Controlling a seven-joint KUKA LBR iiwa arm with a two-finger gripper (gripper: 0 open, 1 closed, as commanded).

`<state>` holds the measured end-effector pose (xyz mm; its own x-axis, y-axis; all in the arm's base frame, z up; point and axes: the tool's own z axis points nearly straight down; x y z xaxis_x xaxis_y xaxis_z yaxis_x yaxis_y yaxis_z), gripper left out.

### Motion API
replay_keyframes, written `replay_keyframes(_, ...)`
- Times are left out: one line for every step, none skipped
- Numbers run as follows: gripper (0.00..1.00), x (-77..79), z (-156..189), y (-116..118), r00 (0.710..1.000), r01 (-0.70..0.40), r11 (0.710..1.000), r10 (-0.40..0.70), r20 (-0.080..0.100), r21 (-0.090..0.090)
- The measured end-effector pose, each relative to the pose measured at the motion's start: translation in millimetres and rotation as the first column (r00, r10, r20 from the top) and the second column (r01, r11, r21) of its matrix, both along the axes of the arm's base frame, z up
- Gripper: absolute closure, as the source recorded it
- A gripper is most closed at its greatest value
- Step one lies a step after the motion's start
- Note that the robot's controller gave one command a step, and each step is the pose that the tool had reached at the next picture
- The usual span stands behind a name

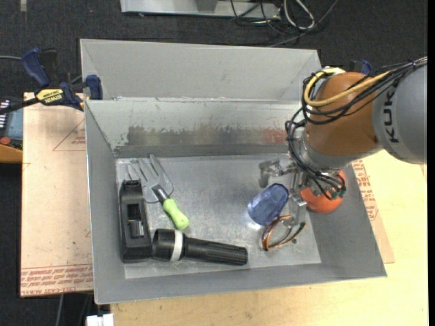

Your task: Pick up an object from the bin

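Note:
My gripper (277, 171) hangs low over the right half of the bin, close to the back wall. Directly in front of it and just below lies a blue see-through rounded thing (267, 204), tilted on the floor; whether the gripper touches it I cannot tell. A thin brown wire loop (283, 234) lies just in front of the blue thing. To the right an orange-red round thing (321, 201) sits partly hidden under the wrist.
On the left of the bin lie a black boxy tool (132, 221), a small fork with a green handle (165, 197) and a black cylinder with a white band (200, 248). The arm and its cables cover the bin's right rear corner.

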<state>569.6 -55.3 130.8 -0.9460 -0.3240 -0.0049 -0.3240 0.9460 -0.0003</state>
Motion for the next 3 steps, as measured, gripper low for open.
replay_keyframes(0.00, 20.2, -31, -33, 0.994, -0.109, 0.994, 0.109, 0.000, -0.001)
replay_keyframes(0.00, 29.6, -61, -16, 0.993, -0.121, 0.993, 0.121, 0.003, 0.001)
replay_keyframes(1.00, -19.2, -60, 14, 0.936, -0.351, 0.936, 0.351, 0.006, -0.004)
